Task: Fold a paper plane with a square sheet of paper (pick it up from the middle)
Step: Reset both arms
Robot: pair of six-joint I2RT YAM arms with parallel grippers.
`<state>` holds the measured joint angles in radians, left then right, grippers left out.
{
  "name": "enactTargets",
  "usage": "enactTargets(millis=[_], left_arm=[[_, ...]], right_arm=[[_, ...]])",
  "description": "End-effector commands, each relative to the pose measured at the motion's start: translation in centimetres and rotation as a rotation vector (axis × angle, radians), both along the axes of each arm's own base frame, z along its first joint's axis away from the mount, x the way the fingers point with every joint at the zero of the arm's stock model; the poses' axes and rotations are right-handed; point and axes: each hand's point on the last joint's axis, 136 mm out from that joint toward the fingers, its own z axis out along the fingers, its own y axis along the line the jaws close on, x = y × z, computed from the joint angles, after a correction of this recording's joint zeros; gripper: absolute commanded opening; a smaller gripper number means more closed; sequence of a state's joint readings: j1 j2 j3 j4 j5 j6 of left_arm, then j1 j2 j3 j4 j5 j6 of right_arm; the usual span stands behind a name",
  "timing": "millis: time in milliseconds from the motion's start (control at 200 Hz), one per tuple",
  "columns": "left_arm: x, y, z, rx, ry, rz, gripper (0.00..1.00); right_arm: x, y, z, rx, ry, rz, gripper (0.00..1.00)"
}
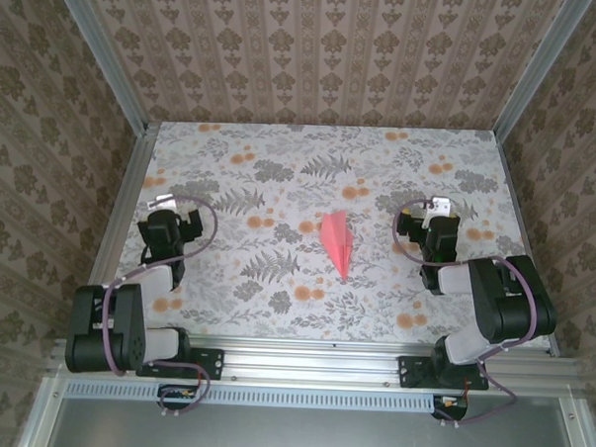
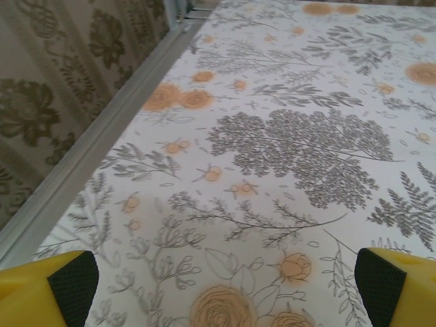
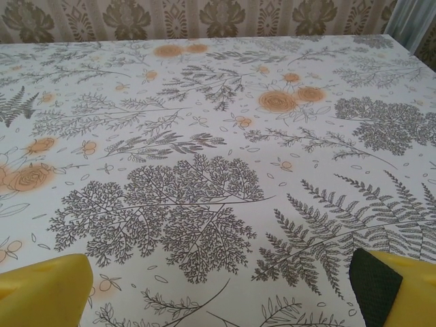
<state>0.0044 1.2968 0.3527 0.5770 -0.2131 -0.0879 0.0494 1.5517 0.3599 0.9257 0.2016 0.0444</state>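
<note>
The paper plane (image 1: 338, 243) lies mid surface (image 1: 281, 153), nose toward 5 o'clock. At its 9 o'clock the left claw (image 1: 161, 200), at 3 the right claw (image 1: 438, 208), both spread, empty. Folding looks done, so lift away w/o brushing it.

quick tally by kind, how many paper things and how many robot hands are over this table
paper plane: 1, salmon pink, folded to a pointed dart
robot hands: 2, left hand and right hand, both open and holding nothing
total: 3
</note>
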Motion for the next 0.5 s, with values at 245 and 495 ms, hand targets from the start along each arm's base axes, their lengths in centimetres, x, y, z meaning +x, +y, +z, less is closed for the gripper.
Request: enactTargets(millis=[245,495], left_arm=[[4.0,-3.5,-0.3,0.057,-0.074,-0.208,1.00],[4.0,-3.6,-0.7,0.059,-0.043,-0.205,1.00]], right_arm=[[0.5,-0.5,1.4,-0.007,-0.057,-0.039,1.00],[0.5,-0.6,1.4,-0.007,-0.057,-0.047,1.00]])
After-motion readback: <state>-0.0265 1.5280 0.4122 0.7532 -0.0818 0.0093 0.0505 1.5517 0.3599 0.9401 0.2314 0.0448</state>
